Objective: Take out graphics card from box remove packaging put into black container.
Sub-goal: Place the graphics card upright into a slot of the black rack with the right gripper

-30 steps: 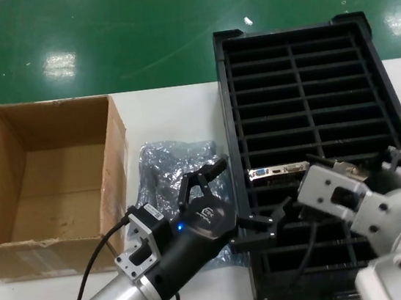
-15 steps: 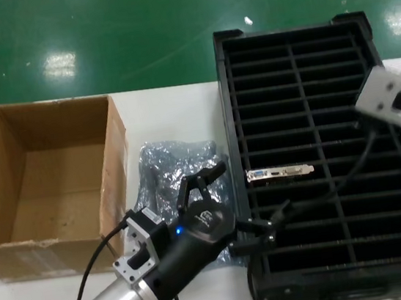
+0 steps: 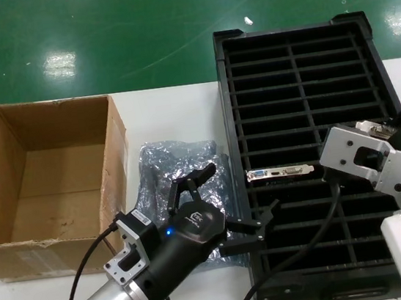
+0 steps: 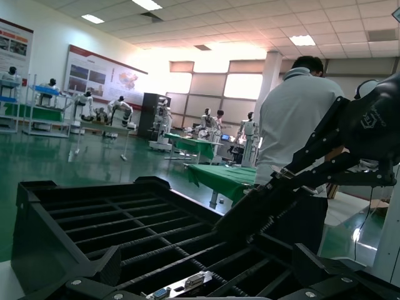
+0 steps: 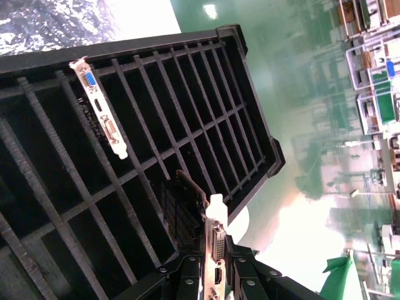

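You're on a green factory floor, working at a white table (image 3: 166, 110). The box (image 3: 46, 181) sits open at its left end, and the bag (image 3: 177, 171) lies crumpled on the table between the box and the tray (image 3: 295, 56).

One card (image 3: 279, 172) stands in a slot of the tray's left column, about halfway down, its silver bracket and blue port facing up; your right wrist view shows it there too (image 5: 100, 109).

Your left gripper (image 3: 229, 201) hovers low over the tray's left edge and the bag's right side, fingers spread wide with nothing between them.

Your right gripper (image 3: 397, 124) is over the tray's right column, beside the slotted card's row. In the right wrist view it is clamped on a second card (image 5: 215, 244), held upright by its bracket above the slots, not yet seated.
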`<action>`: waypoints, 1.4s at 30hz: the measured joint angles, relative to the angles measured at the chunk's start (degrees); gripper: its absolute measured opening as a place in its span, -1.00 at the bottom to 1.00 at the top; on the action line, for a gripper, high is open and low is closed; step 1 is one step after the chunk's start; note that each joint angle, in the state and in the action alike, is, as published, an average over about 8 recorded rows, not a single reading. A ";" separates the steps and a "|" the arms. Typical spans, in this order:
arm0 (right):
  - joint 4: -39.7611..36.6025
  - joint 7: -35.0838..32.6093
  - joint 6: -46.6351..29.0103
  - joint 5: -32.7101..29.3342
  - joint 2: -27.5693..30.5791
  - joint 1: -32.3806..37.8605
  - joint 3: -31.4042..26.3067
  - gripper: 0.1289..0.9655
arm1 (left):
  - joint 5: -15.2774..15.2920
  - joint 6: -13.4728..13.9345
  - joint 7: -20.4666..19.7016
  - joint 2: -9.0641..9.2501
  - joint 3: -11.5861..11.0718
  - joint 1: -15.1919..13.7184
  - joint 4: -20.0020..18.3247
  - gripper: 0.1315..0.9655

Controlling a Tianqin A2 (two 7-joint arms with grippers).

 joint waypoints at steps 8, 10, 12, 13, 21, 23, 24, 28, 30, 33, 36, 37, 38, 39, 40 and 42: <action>0.00 -3.87 0.00 0.00 0.00 -0.08 0.78 -0.86 | -0.41 0.57 0.66 -0.04 -0.74 -0.84 2.05 1.00; 0.00 -4.60 0.00 0.00 0.00 -0.13 0.79 -0.86 | -0.49 0.72 0.85 0.00 -0.90 -1.12 2.70 1.00; 0.00 -5.27 0.00 0.00 0.00 -0.17 0.75 -0.86 | -0.56 0.87 1.04 0.05 -1.06 -1.44 3.37 1.00; 0.00 -5.60 0.00 0.00 0.00 -0.19 0.73 -0.86 | -0.59 0.94 1.13 0.08 -1.13 -1.59 3.70 1.00; 0.00 -8.88 0.00 0.00 0.00 -0.05 0.95 -0.86 | -0.78 1.55 1.84 0.23 -1.72 -2.89 6.40 1.00; 0.00 -9.80 0.00 0.00 0.00 -0.04 1.08 -0.86 | -0.82 1.71 2.01 0.24 -1.89 -3.19 7.06 1.00; 0.00 -10.27 0.00 0.00 0.00 -0.07 1.15 -0.86 | -0.84 1.79 2.10 0.25 -1.97 -3.34 7.39 1.00; 0.00 -12.02 0.00 0.00 0.00 -0.45 1.35 -0.86 | -0.91 2.09 2.44 0.25 -2.29 -3.87 8.64 1.00; 0.00 -12.94 0.00 0.00 0.00 -0.72 1.46 -0.86 | -0.93 2.23 2.61 0.25 -2.45 -4.13 9.27 1.00; 0.00 -14.31 0.00 0.00 0.00 -1.05 1.63 -0.86 | -0.97 2.45 2.88 0.25 -2.70 -4.49 10.23 1.00; 0.00 -15.58 0.00 0.00 0.00 -1.28 1.74 -0.86 | -1.01 2.69 3.18 0.25 -2.95 -4.89 11.29 1.00; 0.00 -15.93 0.00 0.00 0.00 -1.33 1.76 -0.86 | -1.02 2.76 3.28 0.26 -3.03 -5.03 11.66 1.00; 0.00 -16.26 0.00 0.00 0.00 -1.39 1.75 -0.86 | -1.03 2.85 3.40 0.27 -3.12 -5.18 12.06 1.00; 0.00 -16.55 0.00 0.00 0.00 -1.44 1.74 -0.86 | -1.04 2.93 3.52 0.28 -3.20 -5.34 12.47 1.00; 0.00 -16.81 0.00 0.00 0.00 -1.49 1.70 -0.86 | -1.04 3.01 3.64 0.30 -3.28 -5.49 12.86 1.00; 0.00 -17.20 0.00 0.00 0.00 -1.58 1.61 -0.86 | -1.04 3.18 3.88 0.35 -3.43 -5.83 13.69 1.00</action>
